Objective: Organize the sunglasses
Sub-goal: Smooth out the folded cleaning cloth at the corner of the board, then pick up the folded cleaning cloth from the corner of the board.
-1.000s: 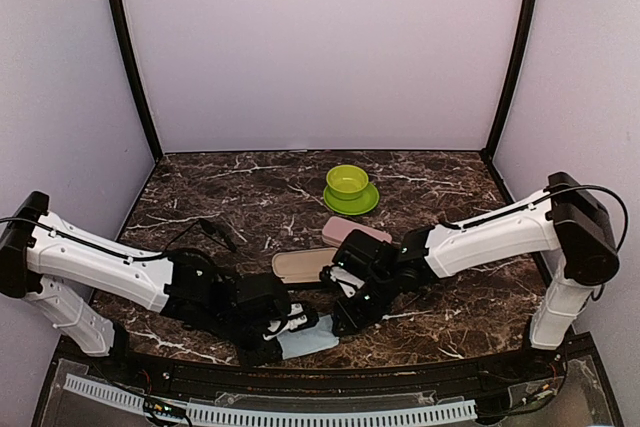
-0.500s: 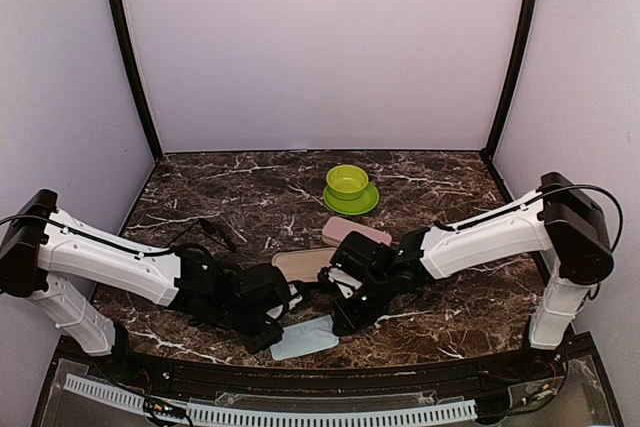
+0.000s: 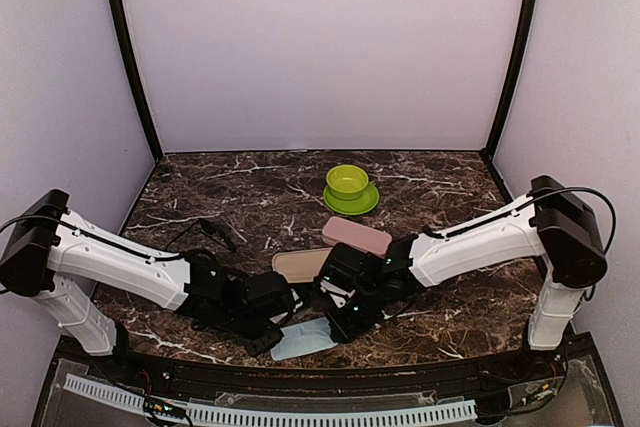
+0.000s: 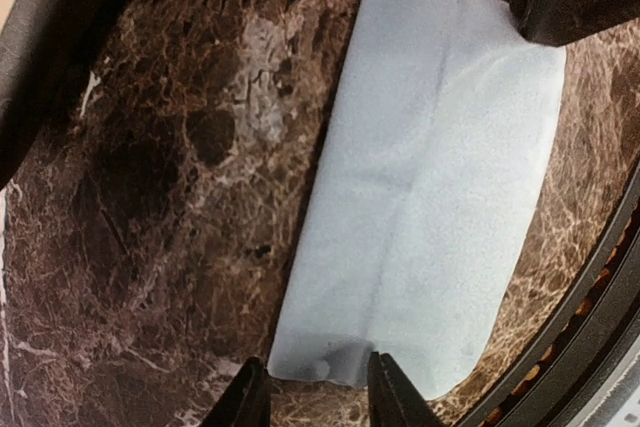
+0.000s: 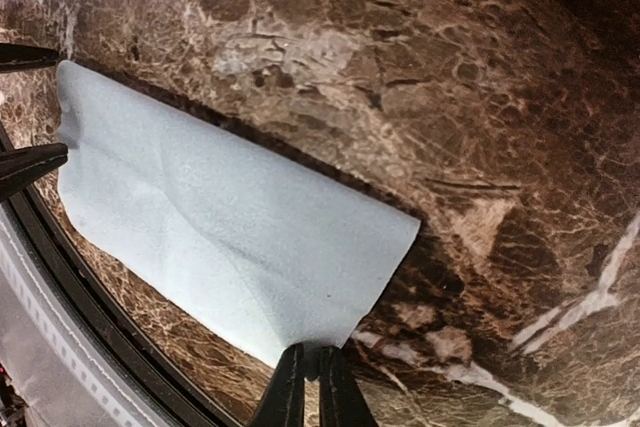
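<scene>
- Here, the right gripper point(image 5: 312, 387) pinches the pale blue rectangular cloth's point(image 5: 220, 237) edge, jaws nearly closed.
- The left gripper point(image 4: 318, 399) is part-open, straddling its other end.
- Thin black-framed sunglasses point(image 3: 218, 234) lie apart, behind the left arm point(image 3: 120, 265).

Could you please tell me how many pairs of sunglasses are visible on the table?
1: the black sunglasses lie left of centre on the table, beyond the left arm. Another pair may be hidden from view.

A pale blue cloth point(image 3: 303, 339) lay flat by the tabletop's point(image 3: 450, 172) near edge. Behind it sat a tan case point(image 3: 298, 264) and a pink case point(image 3: 357, 235). Toward the far edge a green bowl point(image 3: 347, 180) stood on its saucer point(image 3: 366, 203).
</scene>
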You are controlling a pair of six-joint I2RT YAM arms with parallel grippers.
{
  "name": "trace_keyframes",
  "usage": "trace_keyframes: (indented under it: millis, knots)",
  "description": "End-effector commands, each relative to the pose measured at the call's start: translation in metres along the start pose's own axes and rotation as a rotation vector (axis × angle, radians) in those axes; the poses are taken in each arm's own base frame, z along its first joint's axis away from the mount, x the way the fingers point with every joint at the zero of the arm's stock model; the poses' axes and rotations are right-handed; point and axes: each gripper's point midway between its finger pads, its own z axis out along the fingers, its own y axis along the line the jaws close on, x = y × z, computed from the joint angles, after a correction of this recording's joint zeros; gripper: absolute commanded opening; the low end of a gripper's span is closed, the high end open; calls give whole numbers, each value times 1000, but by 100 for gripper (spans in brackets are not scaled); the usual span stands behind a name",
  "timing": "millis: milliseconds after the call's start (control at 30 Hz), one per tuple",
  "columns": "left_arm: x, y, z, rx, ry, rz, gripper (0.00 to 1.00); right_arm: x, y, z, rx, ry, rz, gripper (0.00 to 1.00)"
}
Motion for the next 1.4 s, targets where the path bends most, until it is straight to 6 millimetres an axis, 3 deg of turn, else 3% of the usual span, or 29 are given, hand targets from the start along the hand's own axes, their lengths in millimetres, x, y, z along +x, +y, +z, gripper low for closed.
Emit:
trace_keyframes:
  millis: [0,233,400,700,1000,1367]
  knots:
    - [20,3,8,-51,71,38,36,11,-10,2,94,35,-4,8]
    - [29,5,5,-58,92,75,36,9,-12,-7,115,21,-15,9]
    - [21,2,-6,-26,43,64,36,4,-7,-11,91,-3,-18,11]
    - [-2,-4,-28,109,-103,-73,43,-31,-9,-32,-10,-144,18,28]
    - [0,13,-18,217,-80,-256,42,-56,-16,-25,-8,-175,-40,30]
    - [16,11,2,266,-1,-297,42,-58,-11,-5,-37,-132,-104,31]
